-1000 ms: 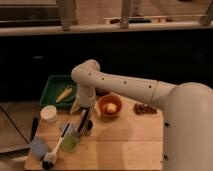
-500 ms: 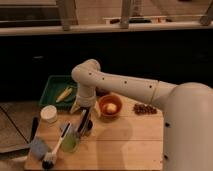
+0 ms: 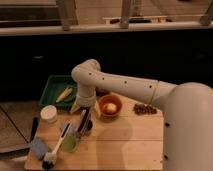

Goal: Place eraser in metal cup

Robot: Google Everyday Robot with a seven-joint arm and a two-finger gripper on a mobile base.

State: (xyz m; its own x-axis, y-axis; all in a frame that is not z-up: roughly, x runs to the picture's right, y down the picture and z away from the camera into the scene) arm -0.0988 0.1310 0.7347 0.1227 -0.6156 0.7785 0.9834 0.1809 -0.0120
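Eraser [image 3: 82,121] is seen flat on the table at lower left, not under gripper, which is empty over metal cup [image 3: 88,129]. Grip is released.

Dim room, warm light on the near table [image 3: 135,150]; far wall almost black.
Far ledge [image 3: 150,27] lit pale. Arm [image 3: 125,85] catches the light and throws a soft shadow right of the gripper [image 3: 85,115], which is low over the metal cup [image 3: 87,129].

Pincer [image 3: 84,117] over metal cup [image 3: 88,129], hemmed by green cup [image 3: 69,143] and orange bowl [image 3: 110,115].
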